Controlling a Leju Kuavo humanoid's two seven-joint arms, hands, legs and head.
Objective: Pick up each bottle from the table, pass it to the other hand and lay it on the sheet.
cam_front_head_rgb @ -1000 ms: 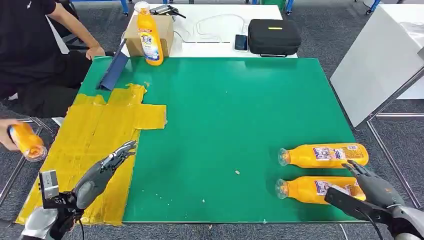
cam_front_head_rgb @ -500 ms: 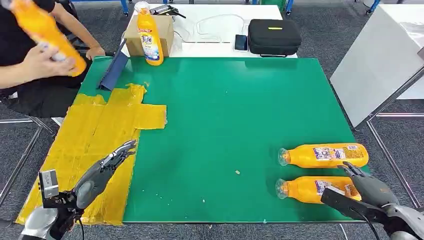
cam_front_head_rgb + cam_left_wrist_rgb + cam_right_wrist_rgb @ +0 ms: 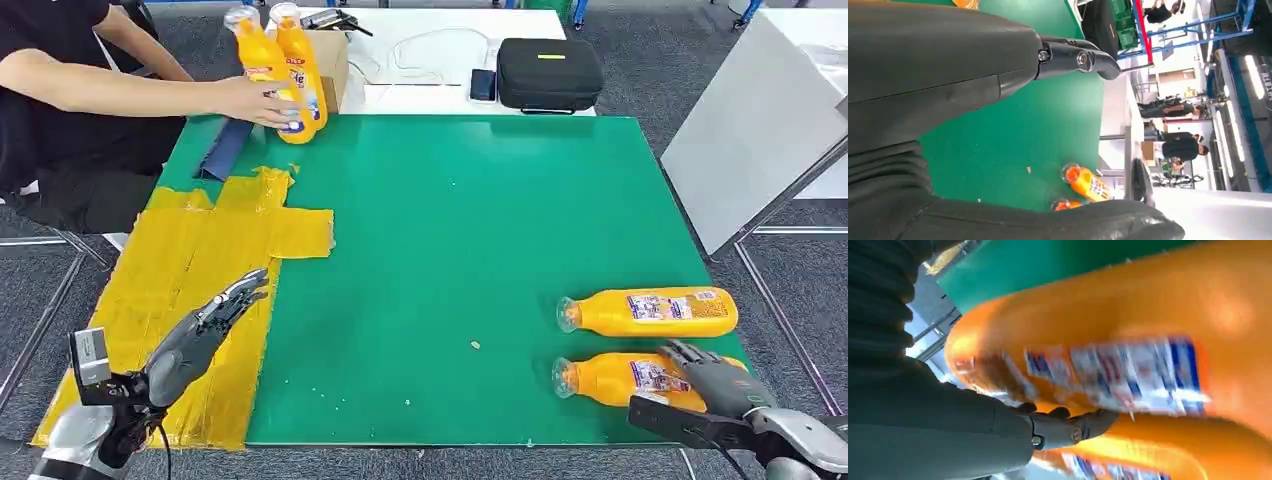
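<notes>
Green table (image 3: pixel 450 230): right hand (image 3: pixel 705 377) touching near bottle (image 3: pixel 620 380).

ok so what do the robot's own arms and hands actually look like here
Both arms end in silver metal forearms. The left hand is grey with darker, slim segmented fingers, a small grey box camera and a thin black cable at its wrist. The right hand matches, behind a black bracket. Close up, each has a dark ribbed cover.
</notes>
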